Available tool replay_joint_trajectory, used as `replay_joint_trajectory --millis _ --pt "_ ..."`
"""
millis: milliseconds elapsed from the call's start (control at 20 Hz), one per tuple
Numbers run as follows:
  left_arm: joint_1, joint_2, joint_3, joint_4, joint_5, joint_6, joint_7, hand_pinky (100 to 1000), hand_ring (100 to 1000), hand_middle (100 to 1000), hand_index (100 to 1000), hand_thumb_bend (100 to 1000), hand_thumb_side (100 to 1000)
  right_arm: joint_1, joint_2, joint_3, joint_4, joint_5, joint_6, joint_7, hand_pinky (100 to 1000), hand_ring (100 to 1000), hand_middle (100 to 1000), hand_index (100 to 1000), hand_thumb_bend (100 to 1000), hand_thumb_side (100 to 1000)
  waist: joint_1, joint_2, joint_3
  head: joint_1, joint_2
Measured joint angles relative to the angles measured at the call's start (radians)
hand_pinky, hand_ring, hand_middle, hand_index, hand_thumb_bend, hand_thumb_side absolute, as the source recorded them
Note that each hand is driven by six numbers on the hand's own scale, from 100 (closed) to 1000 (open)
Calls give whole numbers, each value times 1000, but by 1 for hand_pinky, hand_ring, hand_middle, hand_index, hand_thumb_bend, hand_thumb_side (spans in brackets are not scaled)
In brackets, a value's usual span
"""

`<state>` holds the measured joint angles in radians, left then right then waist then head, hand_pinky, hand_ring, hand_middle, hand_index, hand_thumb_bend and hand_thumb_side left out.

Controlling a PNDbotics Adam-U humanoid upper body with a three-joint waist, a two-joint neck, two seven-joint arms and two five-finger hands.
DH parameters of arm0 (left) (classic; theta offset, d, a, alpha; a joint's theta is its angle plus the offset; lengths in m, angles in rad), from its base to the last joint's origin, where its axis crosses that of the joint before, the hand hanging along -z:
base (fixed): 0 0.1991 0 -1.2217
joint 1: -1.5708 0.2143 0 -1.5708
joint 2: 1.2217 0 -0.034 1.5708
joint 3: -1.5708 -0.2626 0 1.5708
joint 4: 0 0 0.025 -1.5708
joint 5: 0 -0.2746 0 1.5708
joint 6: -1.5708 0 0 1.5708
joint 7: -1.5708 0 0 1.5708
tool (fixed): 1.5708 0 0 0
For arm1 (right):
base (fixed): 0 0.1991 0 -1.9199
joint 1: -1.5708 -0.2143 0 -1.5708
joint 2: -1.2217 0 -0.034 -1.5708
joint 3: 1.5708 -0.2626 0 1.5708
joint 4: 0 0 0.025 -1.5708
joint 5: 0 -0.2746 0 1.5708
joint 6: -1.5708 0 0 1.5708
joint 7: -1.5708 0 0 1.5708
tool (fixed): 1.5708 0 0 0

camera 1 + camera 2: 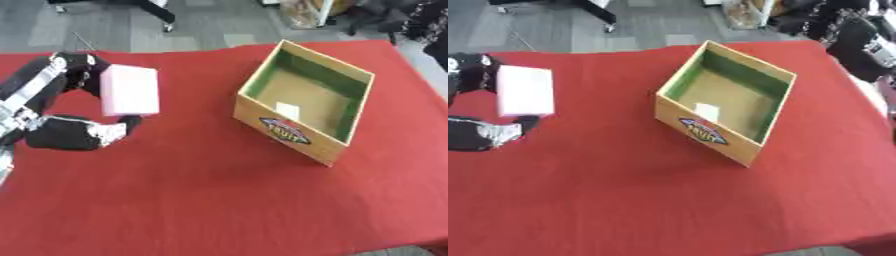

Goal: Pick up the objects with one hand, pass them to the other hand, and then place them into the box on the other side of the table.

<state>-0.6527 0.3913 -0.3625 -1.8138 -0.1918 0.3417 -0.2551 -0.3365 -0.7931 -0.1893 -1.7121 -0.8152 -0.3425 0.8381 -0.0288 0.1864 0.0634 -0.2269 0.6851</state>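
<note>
While the left hand (83,131) reaches in from the left edge over the red surface (201,200), its fingers (77,67) and thumb are curled round a pale pink rectangular block (129,90), fingers against the block's far left side and the thumb under its near edge. The block stands roughly upright in that hold, its broad face toward the camera, near the far left part of the surface; its lower edge is clear of the cloth. Well apart from it, to the right of centre, sits an open wooden box (289,131), turned so that one corner points toward the near right. Its inner walls are green, its floor is brown, and a small white patch (287,110) lies on the floor close to the near wall. On the outside of that near wall is a dark diamond-shaped label (284,130). The right hand shows partly at the top right of the right eye view.
</note>
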Motion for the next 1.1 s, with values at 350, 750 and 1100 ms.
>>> replay_joint_trajectory --millis 350,750,1100 --pt "-6 -70 -27 51 -30 -22 5 671 499 389 481 126 100 -32 15 38 0 0 29 29 888 1000 854 995 100 470 -3 -8 9 -16 11" --pt "3 -139 -48 111 -71 -53 28 668 496 382 481 125 100 -60 52 82 0 30 53 51 888 1000 857 1000 100 470 -10 -13 22 -57 34" --pt "-1 -201 -60 165 -118 -82 52 666 494 380 482 124 100 -88 97 110 0 76 82 63 889 1000 859 1000 100 470 -13 -12 35 -99 52"
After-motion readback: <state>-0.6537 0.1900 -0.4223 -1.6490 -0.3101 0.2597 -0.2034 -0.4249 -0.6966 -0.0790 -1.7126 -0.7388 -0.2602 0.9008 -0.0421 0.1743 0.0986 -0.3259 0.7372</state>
